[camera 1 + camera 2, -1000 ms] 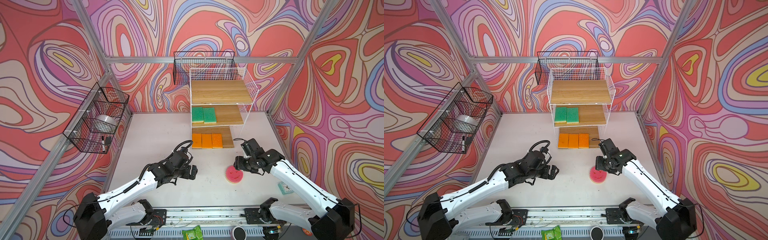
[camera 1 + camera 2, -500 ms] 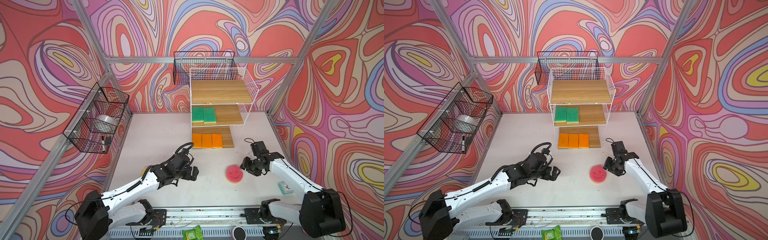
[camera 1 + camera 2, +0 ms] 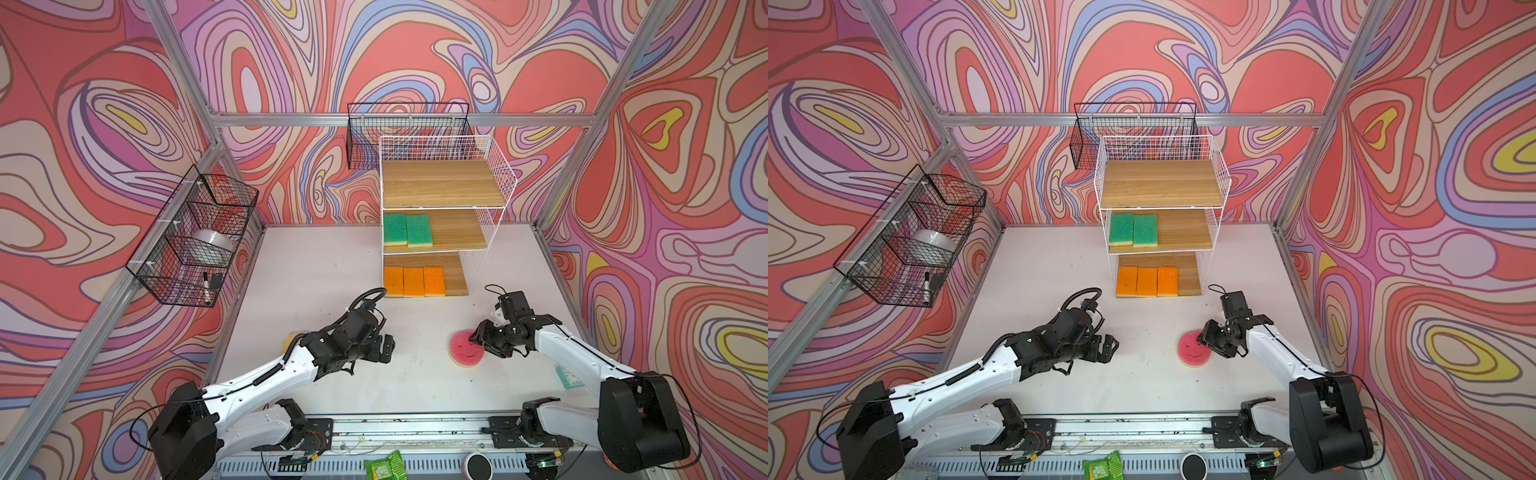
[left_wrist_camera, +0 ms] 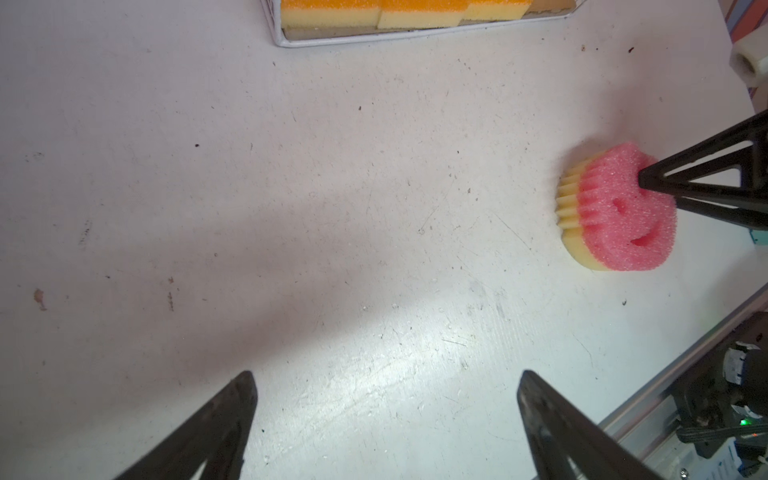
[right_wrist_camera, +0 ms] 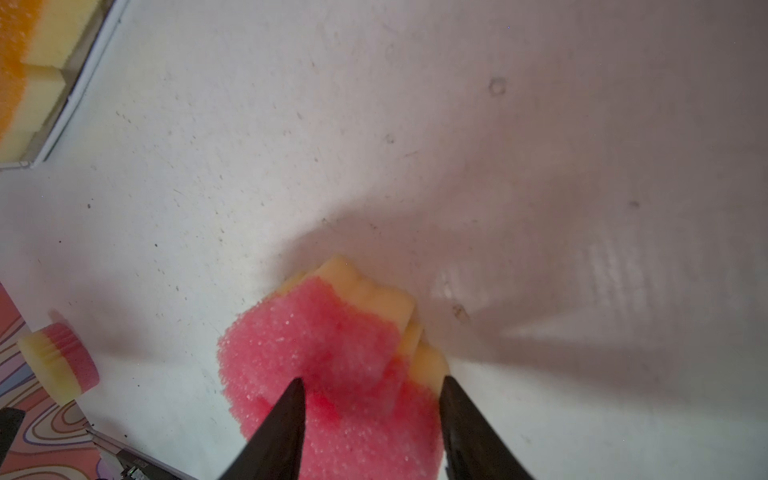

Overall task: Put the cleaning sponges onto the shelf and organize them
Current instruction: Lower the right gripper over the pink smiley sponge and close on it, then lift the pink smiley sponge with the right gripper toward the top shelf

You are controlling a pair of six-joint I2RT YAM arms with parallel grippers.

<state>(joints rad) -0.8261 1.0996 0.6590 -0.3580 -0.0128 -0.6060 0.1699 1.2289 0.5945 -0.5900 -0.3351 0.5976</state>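
At lower right, the right gripper has narrowed its jaws onto the round pink-and-yellow smiley foam sponge, readying a lift; the left gripper gapes empty.

Around the white desk: what hangs and what lies loose

A black wire basket hangs along the desk's left edge, with a pale round roll in its middle compartment and a marker in the nearest one. A second black wire basket hangs above the back edge. A small teal-and-white item lies at the right edge. Just past the front edge lie a green printed packet and a black round object. The walls carry swirls of red, pink and purple.
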